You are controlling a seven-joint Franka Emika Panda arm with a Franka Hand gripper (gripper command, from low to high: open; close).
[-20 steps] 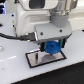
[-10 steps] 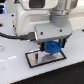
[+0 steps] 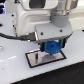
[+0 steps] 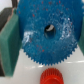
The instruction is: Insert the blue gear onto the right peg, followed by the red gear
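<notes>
The big white robot arm (image 3: 35, 20) fills most of the exterior view. It leans over a white table (image 3: 12, 70). On the table lies a flat base plate (image 3: 37, 59) with a black border and a pale middle.

The gripper (image 3: 52, 46) points down over the plate, toward the exterior view's right end of it. It is closed on the blue gear (image 3: 52, 48), with a dark finger on each side of the gear. The gear sits low, just above the plate or maybe touching it; the view is too blurry to say which.

In the wrist view the blue gear (image 4: 47, 35) is huge and fills the picture. Its teeth run all around the edge, and it has a dark hole in the middle. Green pads (image 4: 9, 45) press on its sides.

The red gear (image 4: 52, 78) is smaller. Only a bit of it shows past the blue teeth in the wrist view, so it waits close by and is not picked up yet.

The right peg is hidden under the blue gear, so I cannot see it.

I think the first step is in hand: putting the blue gear on the peg. The next move likely needs the hole lined up right over the peg, a slow push straight down, and then letting go. After that comes the red gear.
</notes>
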